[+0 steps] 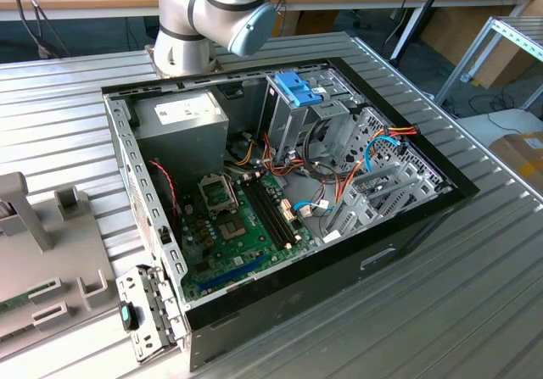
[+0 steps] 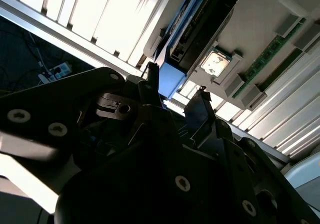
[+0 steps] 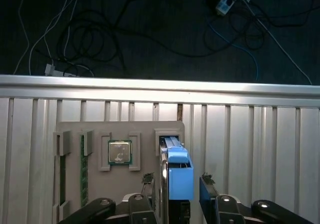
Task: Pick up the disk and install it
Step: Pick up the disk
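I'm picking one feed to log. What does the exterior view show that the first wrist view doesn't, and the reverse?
Exterior view: the open computer case with its motherboard and drive cage, plus the arm. First wrist view: the disk standing upright inside the open claw, beside a processor chip. Both: the grey parts tray and the ribbed table.
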Action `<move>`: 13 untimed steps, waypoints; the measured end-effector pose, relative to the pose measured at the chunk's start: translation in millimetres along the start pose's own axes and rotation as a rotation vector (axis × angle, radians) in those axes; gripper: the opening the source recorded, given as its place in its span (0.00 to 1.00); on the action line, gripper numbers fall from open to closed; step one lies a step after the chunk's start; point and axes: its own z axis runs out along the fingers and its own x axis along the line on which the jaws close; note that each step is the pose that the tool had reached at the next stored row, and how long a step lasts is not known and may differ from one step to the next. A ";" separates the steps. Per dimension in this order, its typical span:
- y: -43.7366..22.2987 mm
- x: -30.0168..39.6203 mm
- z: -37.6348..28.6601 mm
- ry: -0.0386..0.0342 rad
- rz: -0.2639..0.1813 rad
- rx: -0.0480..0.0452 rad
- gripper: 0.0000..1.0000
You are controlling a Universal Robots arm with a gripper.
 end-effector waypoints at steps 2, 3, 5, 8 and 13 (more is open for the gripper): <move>0.0 0.0 0.0 -0.0001 0.000 0.0001 0.48; 0.0 0.0 0.4 -0.0003 0.000 -0.0001 0.48; -0.2 0.0 3.9 -0.0011 0.000 0.0000 0.48; -0.6 0.2 15.2 -0.0013 0.000 -0.0001 0.48; -1.0 0.2 23.7 -0.0014 0.000 -0.0001 0.48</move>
